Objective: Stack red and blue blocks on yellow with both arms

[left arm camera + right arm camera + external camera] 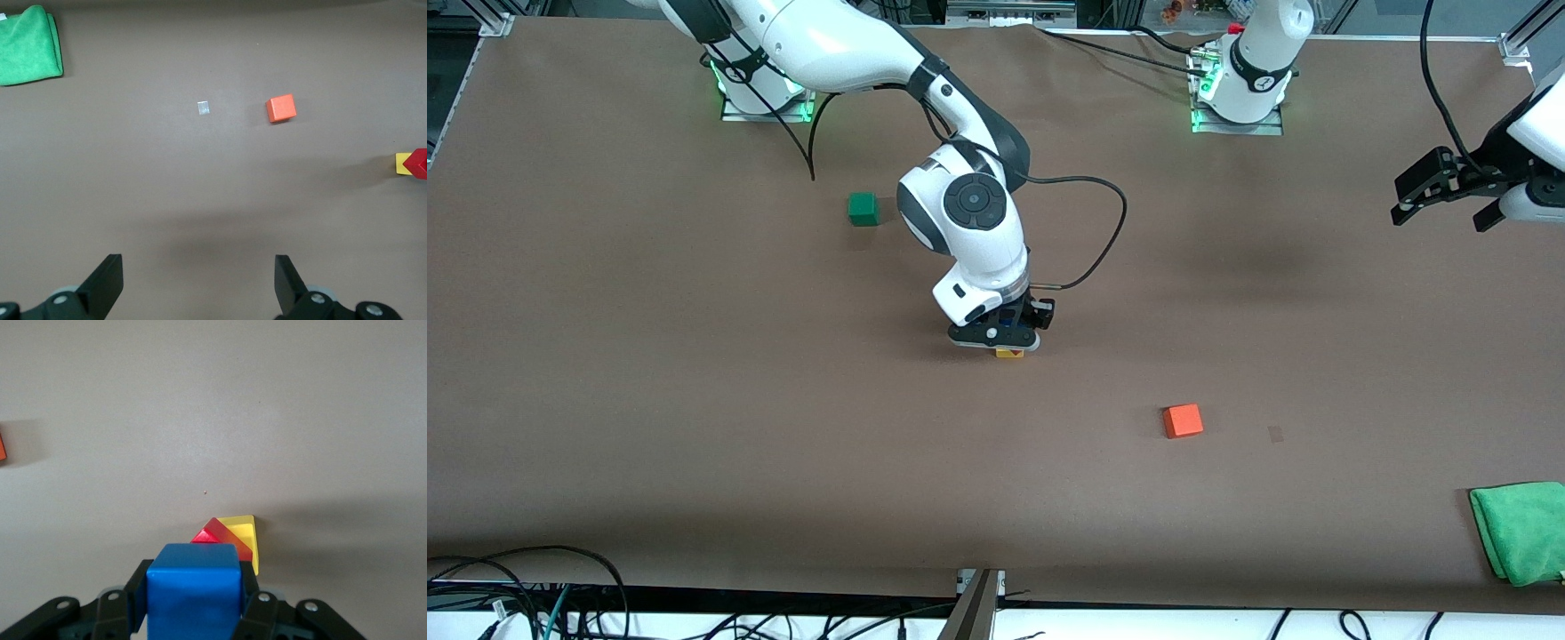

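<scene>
While clamped on the blue block (193, 593), right gripper (996, 338) over corner-turned red block (215, 535) on yellow (245, 533).

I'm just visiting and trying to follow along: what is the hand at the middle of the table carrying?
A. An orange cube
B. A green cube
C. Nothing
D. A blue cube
D: the right wrist view shows the right hand shut on the blue cube, over the red cube that sits on the yellow cube. The left hand waits open above the table, holding nothing.
</scene>
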